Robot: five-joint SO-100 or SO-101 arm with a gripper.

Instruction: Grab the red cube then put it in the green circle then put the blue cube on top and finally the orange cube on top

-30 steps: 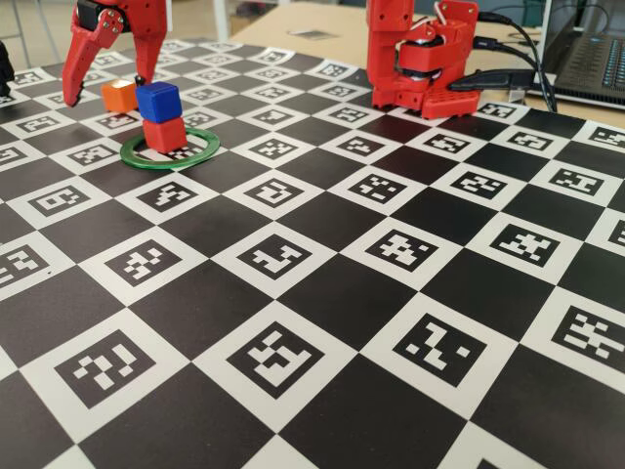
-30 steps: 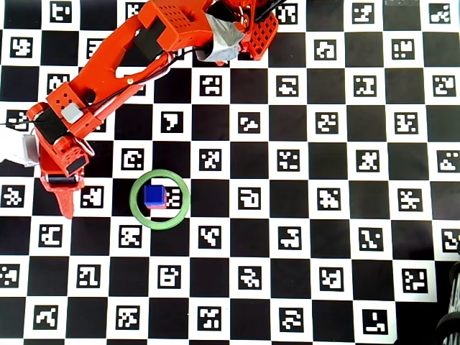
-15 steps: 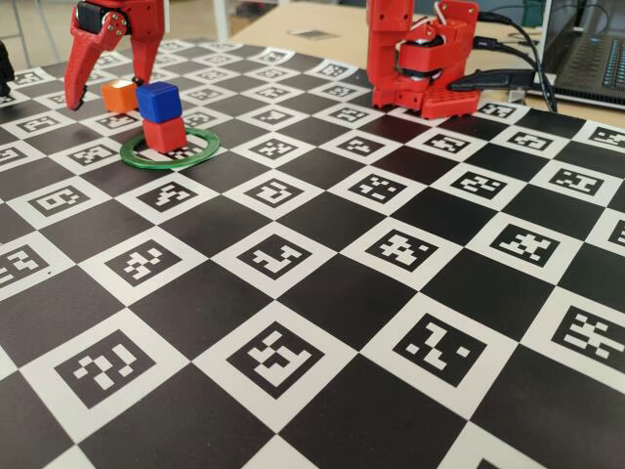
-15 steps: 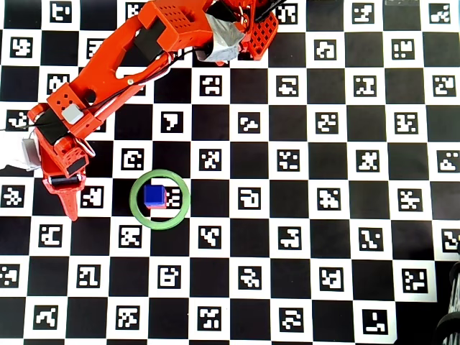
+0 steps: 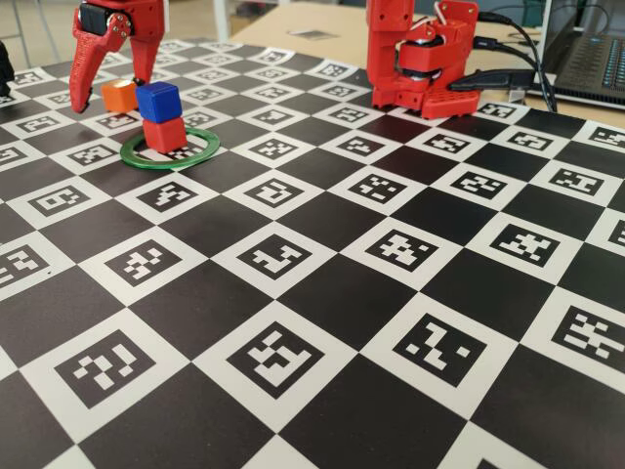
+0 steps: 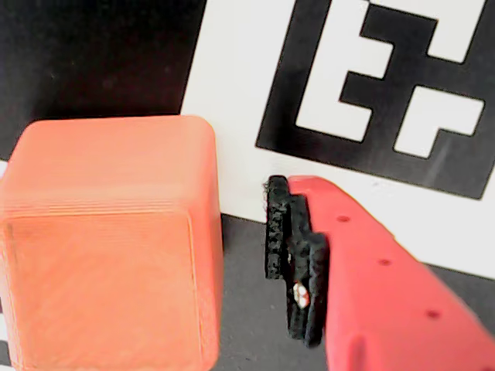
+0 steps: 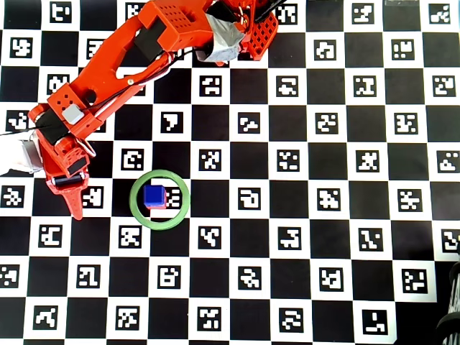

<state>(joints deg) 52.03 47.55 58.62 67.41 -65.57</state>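
Observation:
In the fixed view the blue cube (image 5: 158, 102) sits on the red cube (image 5: 166, 134) inside the green circle (image 5: 195, 154). The orange cube (image 5: 119, 95) rests on the board just left of the stack. My gripper (image 5: 110, 82) hangs open over it, one finger on each side. In the wrist view the orange cube (image 6: 108, 247) fills the left half, and a black finger pad (image 6: 292, 255) stands a small gap to its right, not touching. In the overhead view I see the blue cube (image 7: 153, 195) in the green circle (image 7: 159, 225). There the arm (image 7: 108, 72) hides the orange cube.
The board is a black and white checker of marker squares (image 5: 278, 357). The arm's red base (image 5: 420, 59) stands at the back, with cables and a laptop (image 5: 591, 49) behind it on the right.
The gripper has shifted slightly towards the stack, and its left finger has come closer to the orange cube. The cubes and the ring have not moved.

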